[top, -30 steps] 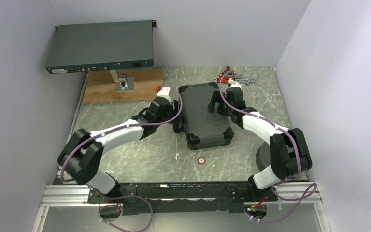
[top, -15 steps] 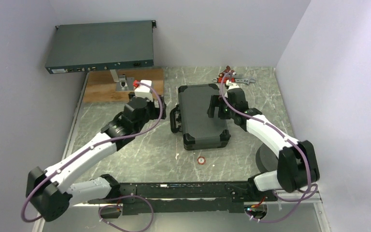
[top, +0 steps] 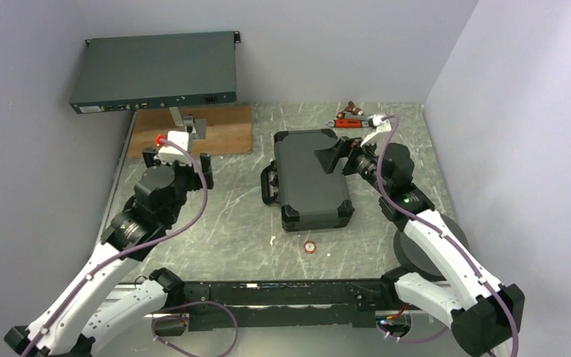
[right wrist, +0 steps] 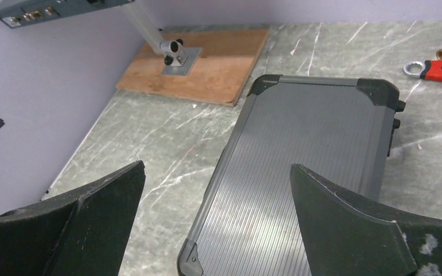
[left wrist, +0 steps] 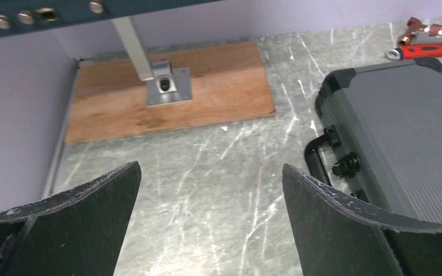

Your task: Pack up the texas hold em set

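Grip released both sides: my left gripper (left wrist: 210, 172) left of the closed black ribbed plastic briefcase (top: 311, 178), right gripper (right wrist: 217, 167) above it; small red-rimmed round disc (top: 310, 246), perhaps a chip, nearby

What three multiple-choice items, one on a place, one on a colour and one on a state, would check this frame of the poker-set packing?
1. Where does the loose poker chip lie relative to the briefcase?
A. on its lid
B. on the table, on its near side, apart from it
C. on the table, at its far side

2. What colour is the handle of the wrench?
A. blue
B. red
C. yellow

3. How does the briefcase stand?
A. closed, lying flat
B. open, lid raised
C. upright on one edge

Answers:
1 B: the top view shows the chip on bare table between the briefcase and the arm bases.
2 B: the handle shows red in the top view and in both wrist views.
3 A: the right wrist view shows the ribbed lid down on the flat case.
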Action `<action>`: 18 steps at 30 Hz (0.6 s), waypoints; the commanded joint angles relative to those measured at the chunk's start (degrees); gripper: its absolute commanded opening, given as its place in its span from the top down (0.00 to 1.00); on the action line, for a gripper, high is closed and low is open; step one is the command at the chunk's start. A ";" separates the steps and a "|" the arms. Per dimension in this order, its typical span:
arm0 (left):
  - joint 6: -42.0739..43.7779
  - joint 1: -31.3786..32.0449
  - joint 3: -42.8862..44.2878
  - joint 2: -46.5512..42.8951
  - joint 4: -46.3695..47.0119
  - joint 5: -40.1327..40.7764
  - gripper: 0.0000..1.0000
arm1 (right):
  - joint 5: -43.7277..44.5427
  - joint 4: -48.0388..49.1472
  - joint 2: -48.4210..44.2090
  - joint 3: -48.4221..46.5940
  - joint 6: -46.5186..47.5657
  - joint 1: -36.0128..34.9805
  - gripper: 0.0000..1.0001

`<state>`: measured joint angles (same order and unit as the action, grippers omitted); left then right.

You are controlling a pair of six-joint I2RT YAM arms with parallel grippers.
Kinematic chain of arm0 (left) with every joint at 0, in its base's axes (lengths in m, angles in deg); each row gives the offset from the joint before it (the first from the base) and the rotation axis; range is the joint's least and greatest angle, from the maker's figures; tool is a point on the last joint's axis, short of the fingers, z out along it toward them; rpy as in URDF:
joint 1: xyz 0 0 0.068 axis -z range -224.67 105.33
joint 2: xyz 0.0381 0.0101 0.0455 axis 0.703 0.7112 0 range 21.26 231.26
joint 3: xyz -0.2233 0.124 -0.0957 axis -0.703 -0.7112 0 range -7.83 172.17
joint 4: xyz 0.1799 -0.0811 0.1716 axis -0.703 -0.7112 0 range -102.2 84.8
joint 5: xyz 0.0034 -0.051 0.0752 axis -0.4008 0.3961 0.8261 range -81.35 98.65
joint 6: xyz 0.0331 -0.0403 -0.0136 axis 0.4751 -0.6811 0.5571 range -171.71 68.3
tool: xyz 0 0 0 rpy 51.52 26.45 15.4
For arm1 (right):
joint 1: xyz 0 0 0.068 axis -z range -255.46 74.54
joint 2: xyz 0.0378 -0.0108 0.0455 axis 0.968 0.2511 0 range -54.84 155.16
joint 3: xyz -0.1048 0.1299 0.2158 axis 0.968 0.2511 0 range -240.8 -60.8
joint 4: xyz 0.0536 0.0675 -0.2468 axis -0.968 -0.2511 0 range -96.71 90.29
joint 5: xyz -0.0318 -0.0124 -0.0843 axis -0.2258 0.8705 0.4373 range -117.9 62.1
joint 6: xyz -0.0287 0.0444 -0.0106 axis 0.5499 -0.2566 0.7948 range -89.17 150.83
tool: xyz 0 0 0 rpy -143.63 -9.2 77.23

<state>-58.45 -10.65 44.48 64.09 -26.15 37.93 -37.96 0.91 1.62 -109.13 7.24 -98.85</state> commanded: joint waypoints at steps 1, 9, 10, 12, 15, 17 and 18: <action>11.12 -0.49 0.49 -5.11 -1.39 5.70 0.00 | 2.49 4.94 -3.48 2.91 -0.91 0.11 0.00; 13.03 -0.79 -10.02 -14.96 2.80 8.11 0.00 | 4.75 7.77 -10.97 10.56 -3.00 0.11 0.00; 13.00 -0.84 -10.11 -15.56 3.17 9.72 0.00 | 5.34 7.71 -11.69 11.18 -2.89 0.11 0.00; 14.11 -0.97 -11.07 -17.08 4.24 10.22 0.00 | 6.41 7.60 -12.95 12.26 -2.71 0.11 0.00; 14.12 -0.98 -11.76 -19.07 4.42 9.74 0.00 | 7.30 7.12 -14.00 12.73 -2.43 0.11 0.00; 14.26 -0.97 -12.03 -19.94 4.62 10.19 0.00 | 7.26 7.53 -14.42 13.03 -2.42 0.11 0.00; 14.27 -1.03 -12.06 -20.23 4.60 10.61 0.00 | 7.21 7.89 -14.48 13.13 -2.54 0.11 0.00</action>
<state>-45.36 -11.32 32.64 45.49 -24.45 46.15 -32.30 5.00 -11.47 -96.65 4.84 -98.85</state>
